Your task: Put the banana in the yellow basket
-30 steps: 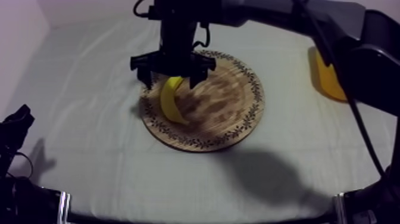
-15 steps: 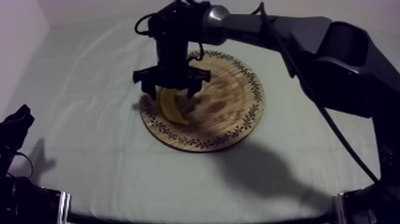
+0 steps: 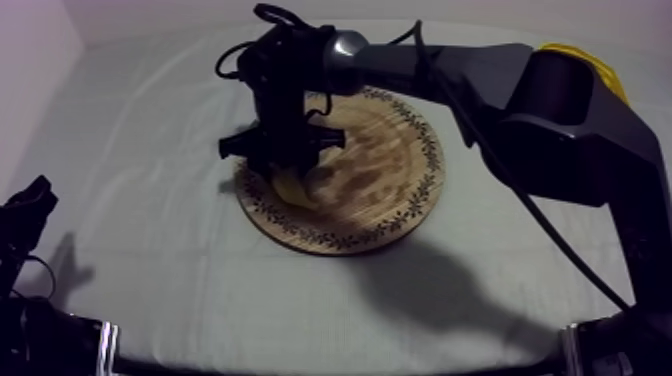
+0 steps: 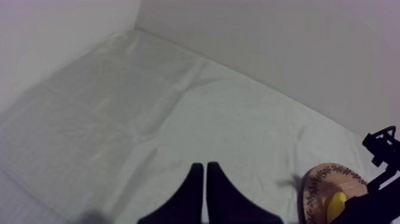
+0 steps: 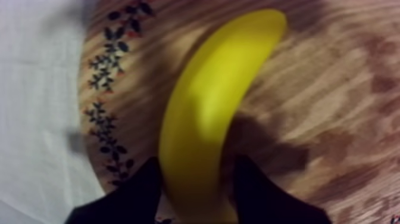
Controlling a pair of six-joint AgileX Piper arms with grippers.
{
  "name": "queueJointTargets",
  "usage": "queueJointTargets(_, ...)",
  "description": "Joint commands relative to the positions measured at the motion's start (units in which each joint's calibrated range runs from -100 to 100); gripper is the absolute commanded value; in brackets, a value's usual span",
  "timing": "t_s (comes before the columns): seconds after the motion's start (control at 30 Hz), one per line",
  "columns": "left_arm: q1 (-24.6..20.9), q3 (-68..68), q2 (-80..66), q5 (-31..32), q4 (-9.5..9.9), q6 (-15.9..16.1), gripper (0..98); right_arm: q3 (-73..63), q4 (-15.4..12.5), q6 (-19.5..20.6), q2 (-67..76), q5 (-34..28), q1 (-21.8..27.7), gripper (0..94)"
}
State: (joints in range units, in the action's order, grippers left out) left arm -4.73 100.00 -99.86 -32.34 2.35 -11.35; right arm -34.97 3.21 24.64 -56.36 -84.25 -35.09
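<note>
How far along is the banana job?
Done: the right tool is down at the yellow banana on the round wooden board. In hand: the tool is closing round it, not yet lifted. Left: the lift and the carry to the yellow basket.

Open cloth [image 3: 140,180] lies around the board [image 3: 400,190]; the right arm [image 3: 560,120] overhangs the basket [image 3: 598,62].

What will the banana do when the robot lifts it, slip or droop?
The banana looks smooth and shiny, so it may slip. The fingers are closing near one end, so the far end might dip. It looks solid, probably stiff.
</note>
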Motion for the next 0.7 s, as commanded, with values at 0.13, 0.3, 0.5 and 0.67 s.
queueJointTargets(0.13,0.0,0.0,0.0,0.0,0.02,0.0,0.1,-0.2,0.1,-0.5,0.2,0.2,-0.2,22.0)
queueJointTargets(0.3,0.0,0.0,0.0,0.0,0.02,0.0,0.1,0.5,-0.4,-1.3,2.9,-0.7,0.1,13.2)
queueJointTargets(0.5,0.0,0.0,0.0,0.0,0.02,0.0,0.1,7.3,-1.5,-3.6,12.0,-1.4,1.2,8.3)
queueJointTargets(0.67,0.0,0.0,0.0,0.0,0.02,0.0,0.1,14.1,-2.8,-5.9,23.2,-2.3,3.3,8.6)
